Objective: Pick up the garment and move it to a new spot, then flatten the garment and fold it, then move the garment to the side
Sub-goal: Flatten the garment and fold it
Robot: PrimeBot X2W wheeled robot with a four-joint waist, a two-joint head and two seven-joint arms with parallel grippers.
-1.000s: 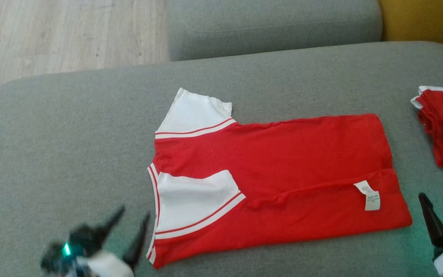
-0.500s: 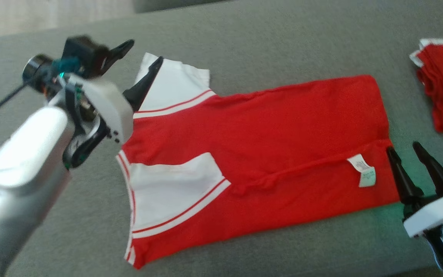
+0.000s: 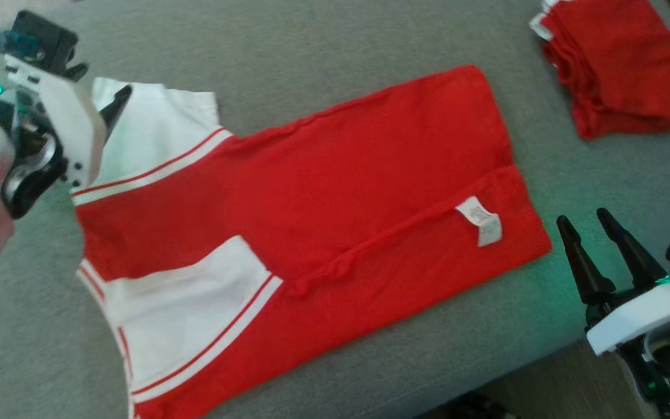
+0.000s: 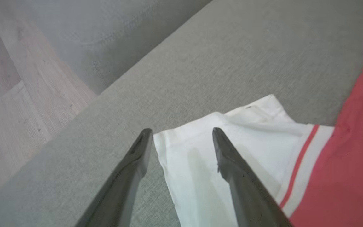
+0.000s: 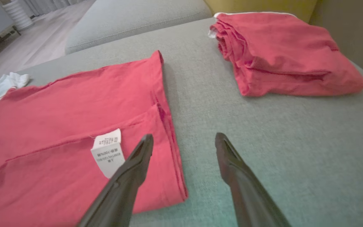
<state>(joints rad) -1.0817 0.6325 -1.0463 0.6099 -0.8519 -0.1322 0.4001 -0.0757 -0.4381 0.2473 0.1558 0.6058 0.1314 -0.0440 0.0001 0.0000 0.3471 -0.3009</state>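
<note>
The red cotton jersey with white striped sleeves (image 3: 323, 192) lies folded lengthwise across the middle of the grey fabric sofa seat (image 3: 312, 52). The left pincer (image 3: 97, 87), low at lower left a second ago, now stands spread wide over the upper-left white sleeve (image 3: 154, 128); the right pincer (image 3: 582, 216), also spread and empty, stays lower right by the hem

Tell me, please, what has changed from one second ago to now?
The left gripper went from the sofa's near edge up to the shirt's far white sleeve; its open jaws now straddle the sleeve's corner, gripping nothing. The head camera shifted too. The shirt lies as before, the right gripper waits open beside its hem, and the folded pile is untouched.
</note>
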